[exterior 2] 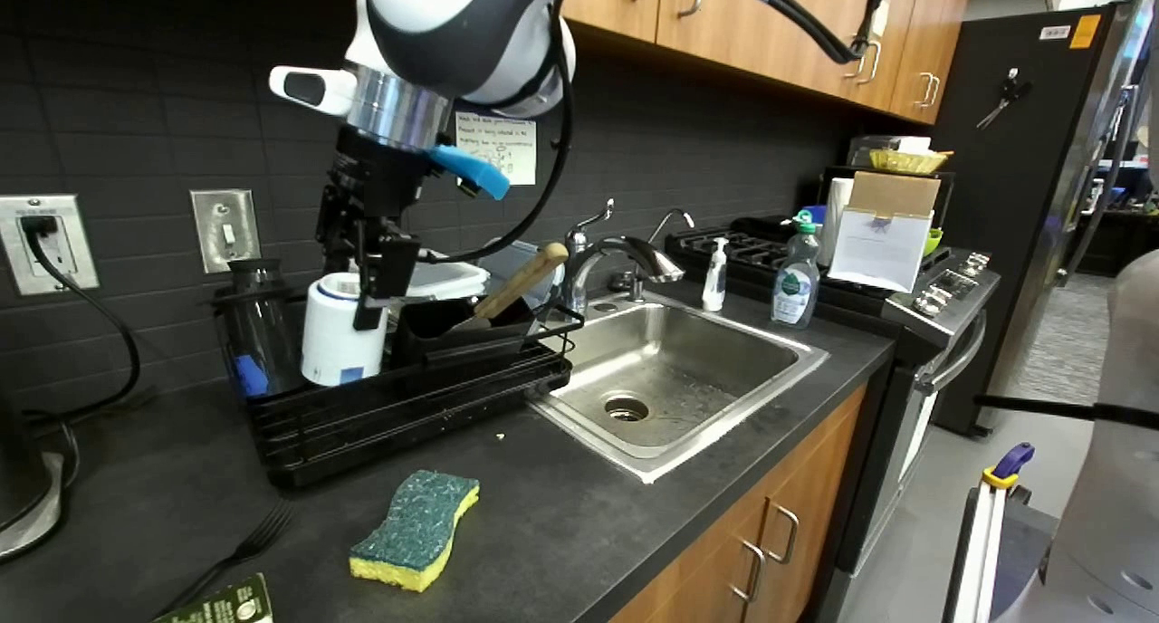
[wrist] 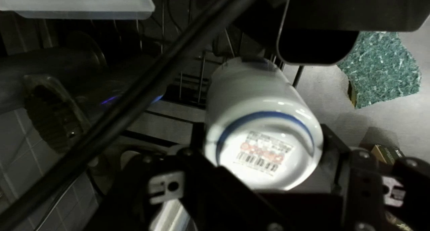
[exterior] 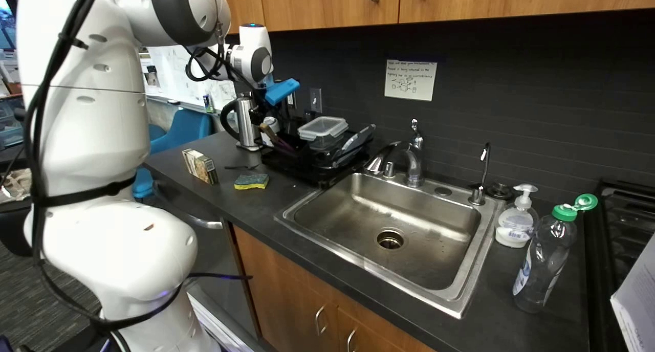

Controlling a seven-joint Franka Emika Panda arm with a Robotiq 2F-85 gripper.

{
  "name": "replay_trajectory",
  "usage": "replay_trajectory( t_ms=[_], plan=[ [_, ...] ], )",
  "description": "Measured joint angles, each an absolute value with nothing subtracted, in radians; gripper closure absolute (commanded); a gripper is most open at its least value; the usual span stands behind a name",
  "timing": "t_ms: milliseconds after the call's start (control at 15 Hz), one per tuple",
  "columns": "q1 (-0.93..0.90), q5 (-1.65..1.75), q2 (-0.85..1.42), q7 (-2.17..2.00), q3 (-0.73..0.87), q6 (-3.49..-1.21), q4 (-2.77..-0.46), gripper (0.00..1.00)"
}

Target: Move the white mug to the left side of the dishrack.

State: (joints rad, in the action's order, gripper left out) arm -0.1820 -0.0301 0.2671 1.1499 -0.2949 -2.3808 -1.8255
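The white mug [wrist: 258, 103], base up with a barcode sticker [wrist: 263, 153] whose orange print is blurred, is clamped in the end effector [wrist: 263, 140] at the end of the dishrack [exterior 2: 407, 415] away from the sink [exterior 2: 724, 415], while a handwritten wall note [exterior: 411, 80] is too small to read.

The big white arm [exterior: 92, 127] stands tall, bends over at the top and reaches out, with its silver wrist [exterior 2: 398, 110] pointing down at a slant and its jaws below pinched in a grip.
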Motion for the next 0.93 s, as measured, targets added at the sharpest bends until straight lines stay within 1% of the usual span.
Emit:
replay_trajectory(
  t_ms=[933],
  plan=[
    [-0.19,-0.029,0.31,1.17,-0.297,-2.368,-1.786,0.47]
  ],
)
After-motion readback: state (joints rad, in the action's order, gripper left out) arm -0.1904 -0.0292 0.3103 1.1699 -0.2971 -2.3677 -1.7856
